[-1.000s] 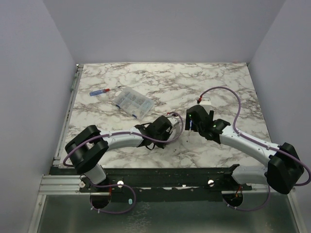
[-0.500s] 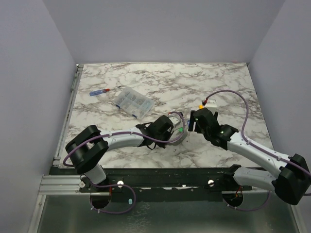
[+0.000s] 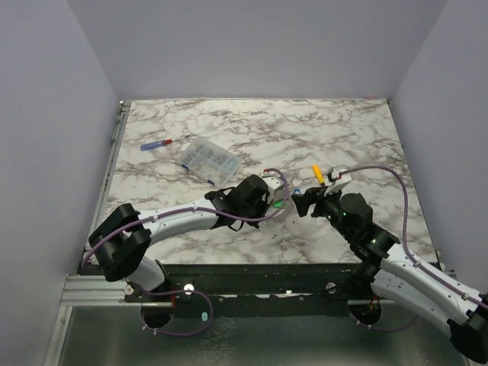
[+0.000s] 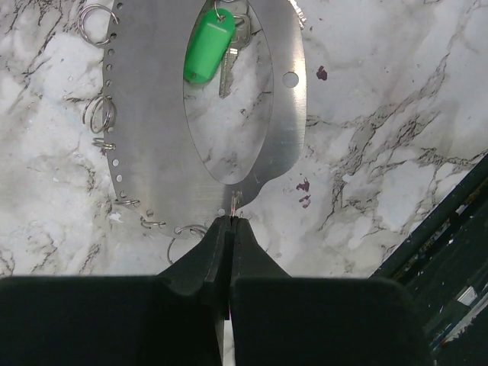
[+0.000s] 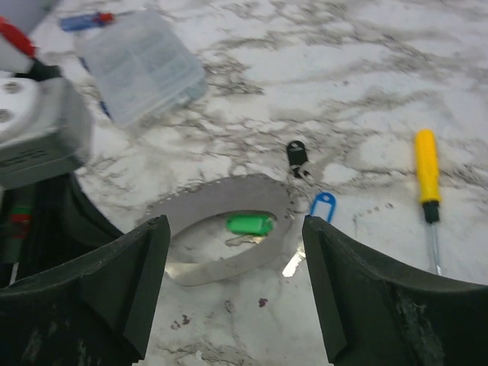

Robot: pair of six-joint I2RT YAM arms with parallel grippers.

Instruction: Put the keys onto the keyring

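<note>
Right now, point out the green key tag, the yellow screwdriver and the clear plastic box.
green key tag [image 4: 207,53], left wrist view, middle of the plastic tag.
yellow screwdriver [image 5: 425,164], right wrist view, on the yellow handle.
clear plastic box [image 5: 141,65], right wrist view, centre of its lid.

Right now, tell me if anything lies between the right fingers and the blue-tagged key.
Nothing visible does. The blue-tagged key lies uncovered on the marble beside the keyring, in the open gap ahead of the right fingers. The yellow screwdriver lies farther to the side, apart from it.
</note>
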